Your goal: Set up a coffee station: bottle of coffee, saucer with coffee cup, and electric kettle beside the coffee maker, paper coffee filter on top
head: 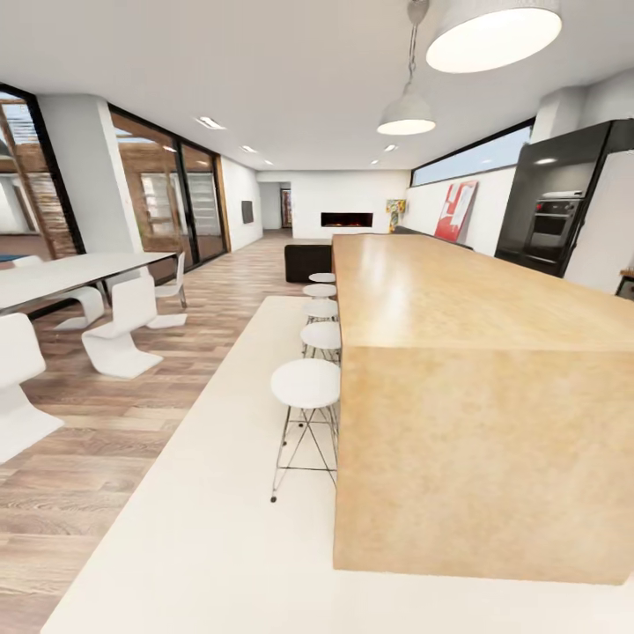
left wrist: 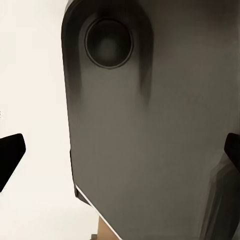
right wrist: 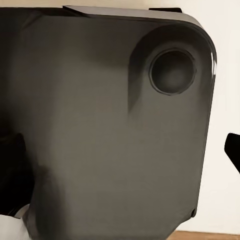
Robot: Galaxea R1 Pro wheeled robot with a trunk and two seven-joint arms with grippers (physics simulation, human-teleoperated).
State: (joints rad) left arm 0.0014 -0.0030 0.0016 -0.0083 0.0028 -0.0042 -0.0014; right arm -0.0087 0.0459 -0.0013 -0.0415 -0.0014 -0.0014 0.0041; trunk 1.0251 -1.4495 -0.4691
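I am on my way through an open kitchen and living room. A long tan island counter [head: 458, 299] runs ahead at the right, its top bare. In the left wrist view my left gripper [left wrist: 120, 152] is open, its black fingertips [left wrist: 10, 157] far apart with nothing between them, in front of a dark grey panel [left wrist: 150, 125] of my own body. In the right wrist view my right gripper [right wrist: 120, 155] is open too, one fingertip [right wrist: 233, 150] at the picture's edge, facing a similar dark panel [right wrist: 110, 125].
Several white stools [head: 305, 385] line the island's left side on a pale floor strip [head: 202, 493]. A white dining table [head: 70, 273] and chairs [head: 119, 330] stand at the left on wood flooring. A black oven cabinet [head: 555, 220] stands at the far right. Pendant lamps [head: 493, 31] hang overhead.
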